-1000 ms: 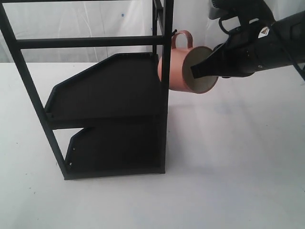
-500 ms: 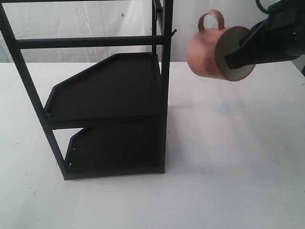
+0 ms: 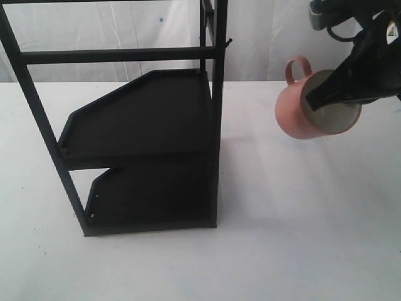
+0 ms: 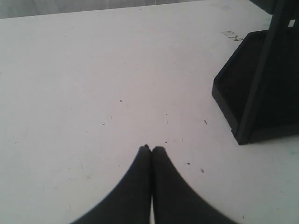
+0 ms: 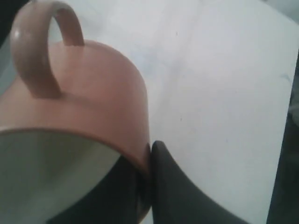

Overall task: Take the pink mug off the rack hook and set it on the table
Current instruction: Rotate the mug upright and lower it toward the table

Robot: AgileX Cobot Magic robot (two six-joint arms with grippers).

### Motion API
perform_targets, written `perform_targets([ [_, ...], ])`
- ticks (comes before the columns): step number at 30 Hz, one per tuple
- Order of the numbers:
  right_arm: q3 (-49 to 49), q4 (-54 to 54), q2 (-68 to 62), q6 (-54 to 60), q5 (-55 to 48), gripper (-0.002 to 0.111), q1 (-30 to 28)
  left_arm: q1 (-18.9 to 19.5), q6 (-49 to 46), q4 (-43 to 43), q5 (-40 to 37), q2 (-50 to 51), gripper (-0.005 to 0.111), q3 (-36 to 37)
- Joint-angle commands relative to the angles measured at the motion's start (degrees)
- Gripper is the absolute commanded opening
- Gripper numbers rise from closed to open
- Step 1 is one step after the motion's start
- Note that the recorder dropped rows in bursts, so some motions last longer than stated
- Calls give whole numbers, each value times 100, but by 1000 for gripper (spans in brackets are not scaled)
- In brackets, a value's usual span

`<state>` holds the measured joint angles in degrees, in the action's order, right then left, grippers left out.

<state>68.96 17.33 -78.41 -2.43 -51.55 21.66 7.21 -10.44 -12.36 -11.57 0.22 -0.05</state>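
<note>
Pink mug [image 3: 291, 119] hangs on its side above the table [image 3: 301, 238], at four o'clock from the rack hook [image 3: 229, 42], handle at twelve. Right gripper [image 5: 148, 161] pinches its rim wall between the jaws; left gripper [image 4: 150, 150] has its jaws closed on nothing. Glazed ceramic looks stiff, slick and chippable, so I'd want that rim hold firm.

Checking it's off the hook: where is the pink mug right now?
In the exterior view the pink mug is on the right, held on its side by the right gripper, above the table and well clear of the rack hook.
</note>
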Motion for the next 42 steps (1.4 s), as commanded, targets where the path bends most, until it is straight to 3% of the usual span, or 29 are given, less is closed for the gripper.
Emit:
perform_targets([
  [1, 430, -255, -486, 243, -713, 0, 0, 6, -8, -51, -7, -22, 0, 5],
  [11, 486, -1357, -1213, 869, -1052, 0, 0, 6, -8, -51, -7, -22, 0, 5],
  [19, 473, -1478, -1116, 1232, -1711, 0, 0, 6, -8, -51, -7, -22, 0, 5],
  [23, 537, -1270, -1213, 1279, -781, 0, 0, 6, -8, -51, -7, -22, 0, 5],
  [34, 767, -1627, -2025, 1269, -1161, 0, -114, 6, -8, -51, -7, -22, 0, 5],
  [42, 756, -1848, -2208, 1269, -417, 0, -114, 6, -8, -51, -7, -22, 0, 5],
])
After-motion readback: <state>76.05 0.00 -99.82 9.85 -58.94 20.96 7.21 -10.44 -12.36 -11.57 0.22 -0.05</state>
